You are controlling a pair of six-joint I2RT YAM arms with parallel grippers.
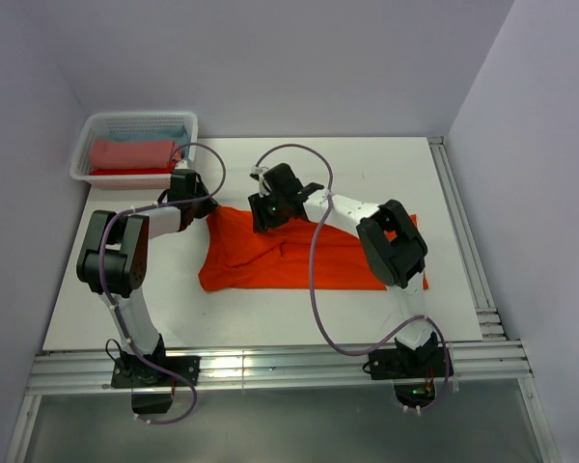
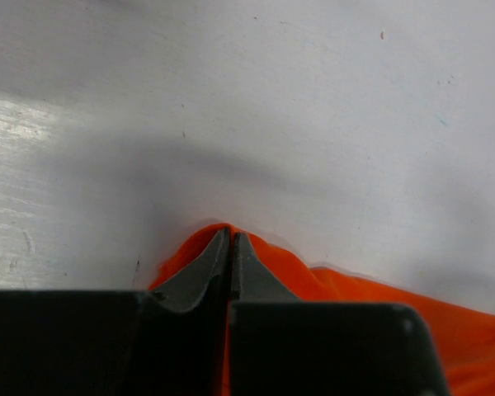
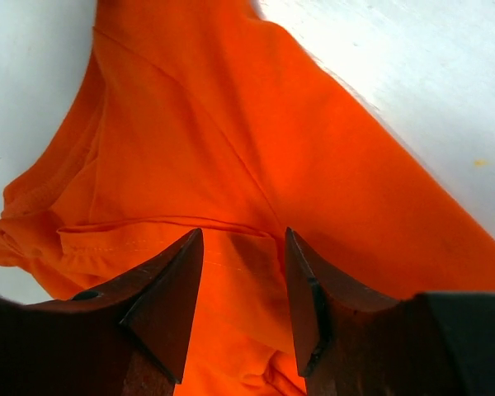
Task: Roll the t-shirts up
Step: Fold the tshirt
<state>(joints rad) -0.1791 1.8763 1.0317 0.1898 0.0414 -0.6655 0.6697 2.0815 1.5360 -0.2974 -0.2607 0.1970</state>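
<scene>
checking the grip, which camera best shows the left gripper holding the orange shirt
The left wrist view: the left gripper is shut on a raised peak of the orange t-shirt. The top view shows only the gripper's back at the shirt's corner; the right wrist view misses that gripper.

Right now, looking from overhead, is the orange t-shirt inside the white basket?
No, the orange t-shirt lies spread on the table, while the basket sits apart at the far left corner.

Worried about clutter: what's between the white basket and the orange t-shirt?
Top view: only the left gripper, shut on a corner of the orange t-shirt, and its purple cable, over bare table beside the basket.
</scene>
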